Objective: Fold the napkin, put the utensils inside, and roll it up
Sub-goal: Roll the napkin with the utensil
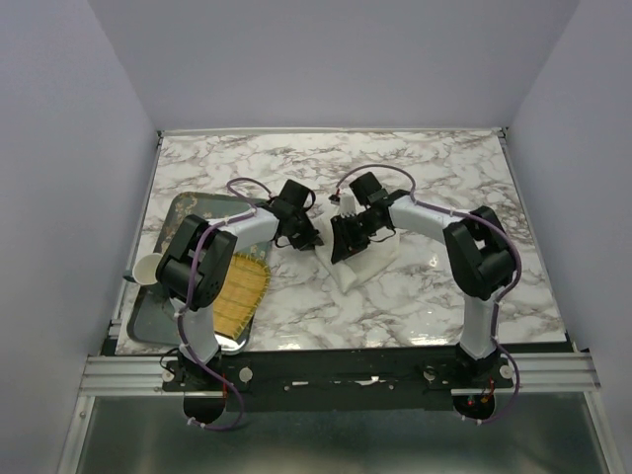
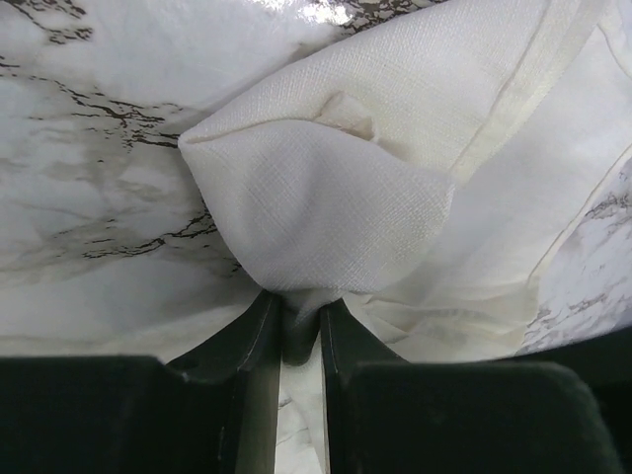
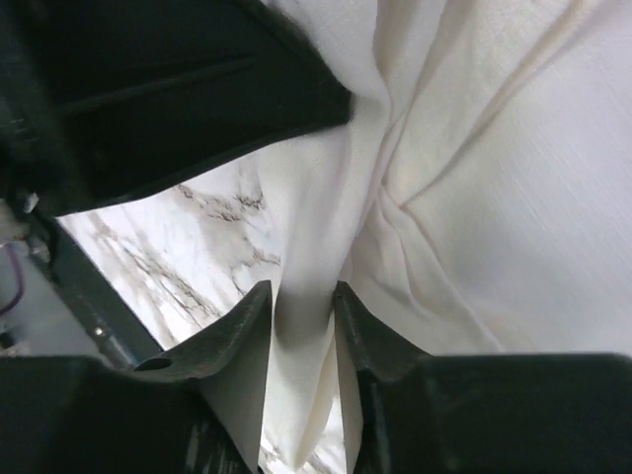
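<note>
The cream-white napkin (image 1: pixel 361 269) lies crumpled at the middle of the marble table, and both grippers are down on its left part. My left gripper (image 1: pixel 308 240) is shut on a bunched fold of the napkin (image 2: pixel 326 197), pinched between its tips (image 2: pixel 296 306). My right gripper (image 1: pixel 344 242) has its jaws a little apart (image 3: pixel 301 296), with a hanging fold of the napkin (image 3: pixel 494 178) running between them. The two grippers are close together, nearly facing each other. The utensils are out of view.
A grey tray (image 1: pixel 163 222) at the table's left edge holds a yellow woven mat (image 1: pixel 242 291), and a pale cup (image 1: pixel 148 269) lies tipped at its left rim. A black part of the other arm (image 3: pixel 197 89) fills the upper left of the right wrist view.
</note>
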Controlling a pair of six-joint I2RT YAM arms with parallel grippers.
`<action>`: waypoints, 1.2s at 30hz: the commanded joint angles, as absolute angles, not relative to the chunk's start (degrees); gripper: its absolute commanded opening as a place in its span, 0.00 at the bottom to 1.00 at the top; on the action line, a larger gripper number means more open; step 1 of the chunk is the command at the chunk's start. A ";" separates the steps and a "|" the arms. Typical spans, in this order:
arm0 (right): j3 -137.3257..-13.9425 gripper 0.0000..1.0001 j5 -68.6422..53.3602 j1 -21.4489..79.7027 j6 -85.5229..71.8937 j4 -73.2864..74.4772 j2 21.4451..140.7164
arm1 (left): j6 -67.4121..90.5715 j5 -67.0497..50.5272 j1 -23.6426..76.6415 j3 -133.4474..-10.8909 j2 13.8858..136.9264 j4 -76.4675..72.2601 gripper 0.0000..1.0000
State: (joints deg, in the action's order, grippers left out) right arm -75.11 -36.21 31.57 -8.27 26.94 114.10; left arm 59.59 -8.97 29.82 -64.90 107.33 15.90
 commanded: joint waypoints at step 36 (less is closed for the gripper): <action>-70.93 0.56 2.02 47.99 -8.26 24.79 113.11 | 61.35 -6.06 30.41 -63.02 110.48 25.22 0.00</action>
State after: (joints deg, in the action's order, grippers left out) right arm -73.43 -3.07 46.19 -8.84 26.41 109.93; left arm 61.36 -8.84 29.87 -65.25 107.46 16.93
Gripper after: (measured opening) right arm 0.544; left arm 0.243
